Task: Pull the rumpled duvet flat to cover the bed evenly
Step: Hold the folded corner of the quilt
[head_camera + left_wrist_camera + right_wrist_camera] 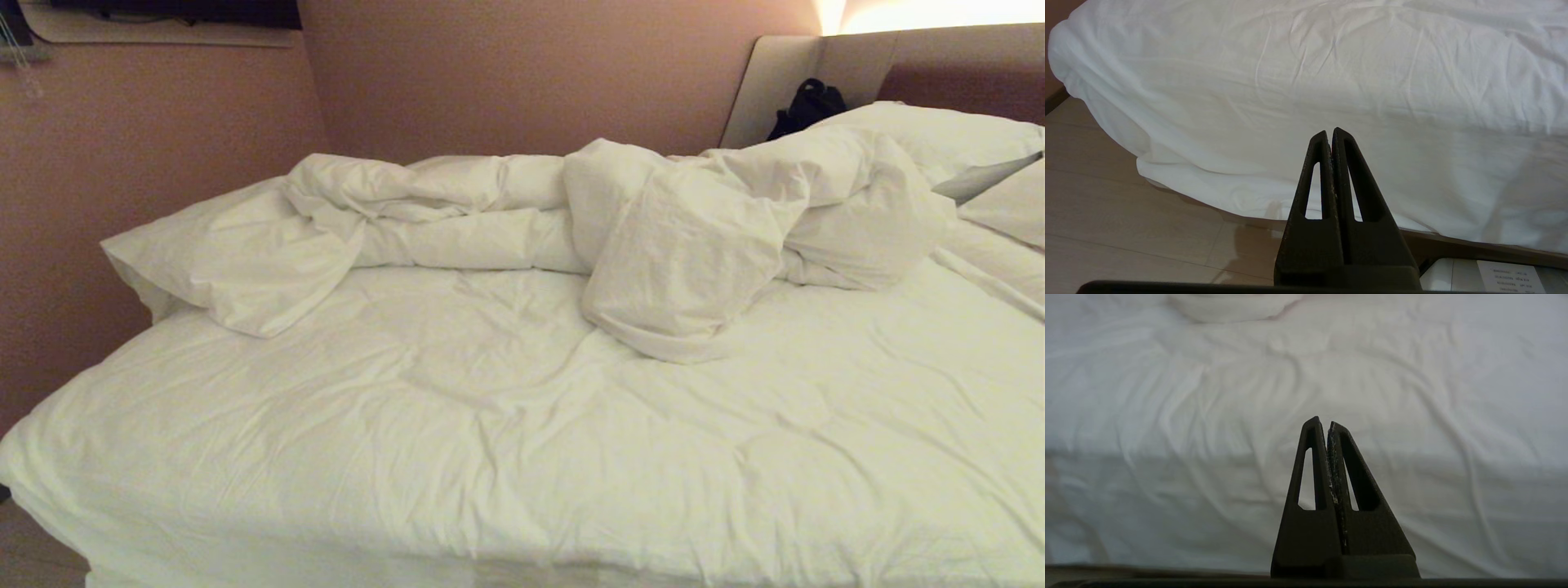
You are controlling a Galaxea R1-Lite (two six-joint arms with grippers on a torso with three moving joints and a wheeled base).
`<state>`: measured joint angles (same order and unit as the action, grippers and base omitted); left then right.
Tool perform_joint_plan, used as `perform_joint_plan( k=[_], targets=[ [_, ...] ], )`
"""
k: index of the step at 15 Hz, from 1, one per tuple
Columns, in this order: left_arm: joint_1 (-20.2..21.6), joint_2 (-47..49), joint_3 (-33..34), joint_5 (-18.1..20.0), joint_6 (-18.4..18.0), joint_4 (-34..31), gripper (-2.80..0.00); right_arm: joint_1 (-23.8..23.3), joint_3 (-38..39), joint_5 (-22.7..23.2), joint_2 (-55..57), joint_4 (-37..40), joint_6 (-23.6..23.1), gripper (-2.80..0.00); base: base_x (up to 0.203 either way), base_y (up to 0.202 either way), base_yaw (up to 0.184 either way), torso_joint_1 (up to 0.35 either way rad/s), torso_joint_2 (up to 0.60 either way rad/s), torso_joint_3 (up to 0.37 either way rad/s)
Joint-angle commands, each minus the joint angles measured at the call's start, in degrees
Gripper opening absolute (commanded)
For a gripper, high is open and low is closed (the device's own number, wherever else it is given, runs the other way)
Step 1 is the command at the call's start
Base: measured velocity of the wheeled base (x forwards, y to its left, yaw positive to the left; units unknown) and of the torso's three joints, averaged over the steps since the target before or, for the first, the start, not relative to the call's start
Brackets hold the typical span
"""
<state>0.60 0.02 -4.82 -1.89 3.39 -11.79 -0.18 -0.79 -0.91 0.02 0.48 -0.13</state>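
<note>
A white sheet (506, 392) lies wrinkled over the near part of the bed (963, 61). The duvet is bunched into a long folded heap (678, 245) along the wall side. Neither arm shows in the head view. In the left wrist view my left gripper (1330, 132) is shut and empty, held low before the sheet's (1331, 81) hanging edge near the bed's corner. My right gripper (1323, 422), seen in the right wrist view, is also shut and empty, facing the bed's (1306, 375) side without touching it.
White pillows (939, 135) lie at the right by the padded headboard, with a black bag (808, 106) behind them. A pink wall (122, 163) runs along the bed's far side. Pale wood floor (1126, 212) and the bed's brown base (1474, 245) lie under the left gripper.
</note>
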Motion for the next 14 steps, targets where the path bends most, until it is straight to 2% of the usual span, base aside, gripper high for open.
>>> perform_joint_plan(
  k=[1, 6, 9, 14],
  targets=[
    [0.02, -0.02, 0.07, -0.04, 0.04, -0.08, -2.8, 0.01, -2.28, -0.07, -0.02, 0.42, -0.16, -2.8, 0.0, 0.0, 0.0, 0.0, 0.0, 0.0],
    [0.02, -0.02, 0.07, -0.04, 0.04, -0.08, -2.8, 0.01, -15.26, 1.42, 2.46, 13.49, -0.25, -2.8, 0.0, 0.0, 0.0, 0.0, 0.0, 0.0],
    [0.02, -0.02, 0.07, -0.03, 0.04, -0.08, -2.8, 0.01, -18.32, 2.75, 12.95, 12.84, 0.09, -2.8, 0.0, 0.0, 0.0, 0.0, 0.0, 0.0],
    [0.02, -0.02, 0.07, -0.04, 0.04, -0.08, -2.8, 0.03, -24.53, 7.94, 38.05, 2.86, 3.94, -2.8, 0.0, 0.0, 0.0, 0.0, 0.0, 0.0]
  ],
)
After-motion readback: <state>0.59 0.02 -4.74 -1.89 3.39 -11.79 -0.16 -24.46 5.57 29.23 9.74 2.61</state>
